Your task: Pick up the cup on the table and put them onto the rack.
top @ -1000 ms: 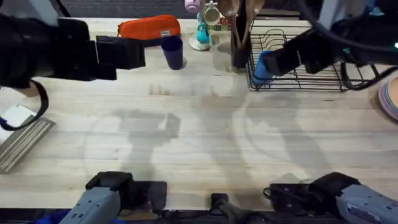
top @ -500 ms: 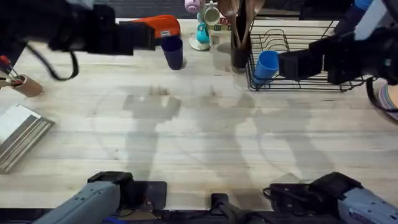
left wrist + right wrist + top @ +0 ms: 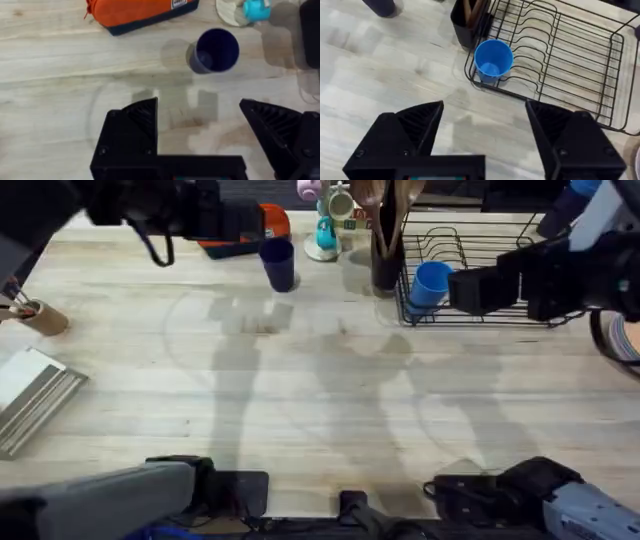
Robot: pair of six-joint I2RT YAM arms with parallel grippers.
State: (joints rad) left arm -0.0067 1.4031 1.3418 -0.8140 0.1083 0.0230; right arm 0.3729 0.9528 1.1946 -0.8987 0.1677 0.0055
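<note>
A navy cup (image 3: 278, 263) stands upright on the table near the back, in front of an orange pouch. My left gripper (image 3: 250, 223) hovers open just left of it; in the left wrist view the navy cup (image 3: 215, 50) lies ahead of the open left gripper (image 3: 200, 125), apart from both fingers. A lighter blue cup (image 3: 431, 284) stands upright in the near left corner of the black wire rack (image 3: 500, 250). My right gripper (image 3: 460, 288) is open just right of it, holding nothing. The right wrist view shows the blue cup (image 3: 492, 60) inside the rack (image 3: 570, 65), ahead of the right gripper (image 3: 485, 125).
An orange pouch (image 3: 272, 222) lies behind the navy cup. A stand with small mugs (image 3: 328, 205) and a dark utensil holder (image 3: 385, 265) sit left of the rack. Plates (image 3: 628, 340) are at the right edge, a pen pot (image 3: 40, 315) and grey board (image 3: 30, 400) at the left.
My right gripper has let go of the blue cup, which now stands in the rack, and has drawn back to the right. The left arm has swung back and right toward the navy cup.
</note>
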